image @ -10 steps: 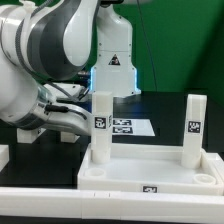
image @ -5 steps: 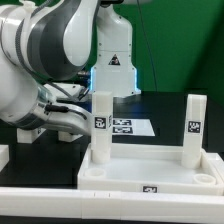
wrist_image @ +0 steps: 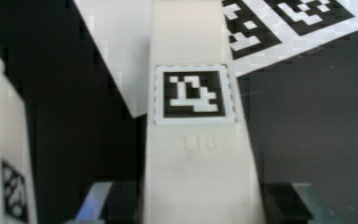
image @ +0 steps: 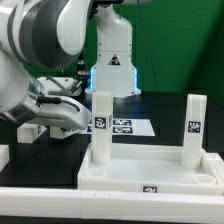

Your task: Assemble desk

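Arm (image: 40,45) swung toward exterior view's left | claw (wrist_image: 197,205) straddles leg lying on table | grip unclear

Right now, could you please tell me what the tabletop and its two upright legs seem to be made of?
Tabletop: likely white plastic, smooth and matte, with a moulded raised rim. Both legs: seemingly the same white plastic, with smooth faces and square edges. Each carries a printed black-and-white tag, probably paper.

Bright, even light; exterior view sharp; wrist view soft, near leg (wrist_image: 190,150) blurred.
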Available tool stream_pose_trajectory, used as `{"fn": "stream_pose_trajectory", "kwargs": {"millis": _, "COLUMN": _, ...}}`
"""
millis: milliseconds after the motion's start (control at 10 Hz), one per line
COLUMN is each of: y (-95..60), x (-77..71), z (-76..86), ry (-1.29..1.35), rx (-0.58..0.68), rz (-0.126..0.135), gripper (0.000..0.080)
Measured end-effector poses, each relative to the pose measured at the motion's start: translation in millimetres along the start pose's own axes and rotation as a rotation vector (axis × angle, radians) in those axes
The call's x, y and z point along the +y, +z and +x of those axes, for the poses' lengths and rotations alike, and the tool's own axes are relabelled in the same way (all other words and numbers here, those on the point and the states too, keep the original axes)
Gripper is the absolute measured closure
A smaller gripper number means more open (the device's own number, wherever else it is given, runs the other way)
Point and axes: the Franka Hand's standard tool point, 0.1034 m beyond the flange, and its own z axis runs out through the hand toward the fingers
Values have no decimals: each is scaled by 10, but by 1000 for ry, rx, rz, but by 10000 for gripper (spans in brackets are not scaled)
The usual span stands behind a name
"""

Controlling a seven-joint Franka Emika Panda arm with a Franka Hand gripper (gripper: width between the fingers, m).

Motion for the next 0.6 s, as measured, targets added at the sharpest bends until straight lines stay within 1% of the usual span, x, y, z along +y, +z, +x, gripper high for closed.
{"fn": "stream_pose_trajectory", "kwargs": {"millis": 100, "y": -149, "x": -53, "z": -42, "ry": -19, "rx": 20, "rz": -14, "gripper": 509}}
{"fn": "stream_pose_trajectory", "kwargs": {"millis": 200, "y": -244, "x": -109, "z": -42, "ry": -37, "rx": 36, "rz": -34, "gripper": 509}}
{"fn": "stream_pose_trajectory", "kwargs": {"millis": 400, "y": -229, "x": -91, "z": 8, "ry": -35, "rx": 59, "rz": -39, "gripper": 509}}
{"fn": "stream_pose_trajectory", "kwargs": {"millis": 600, "y": -240, "x": -90, "z": 14, "ry": -35, "rx": 62, "rz": -40, "gripper": 509}}
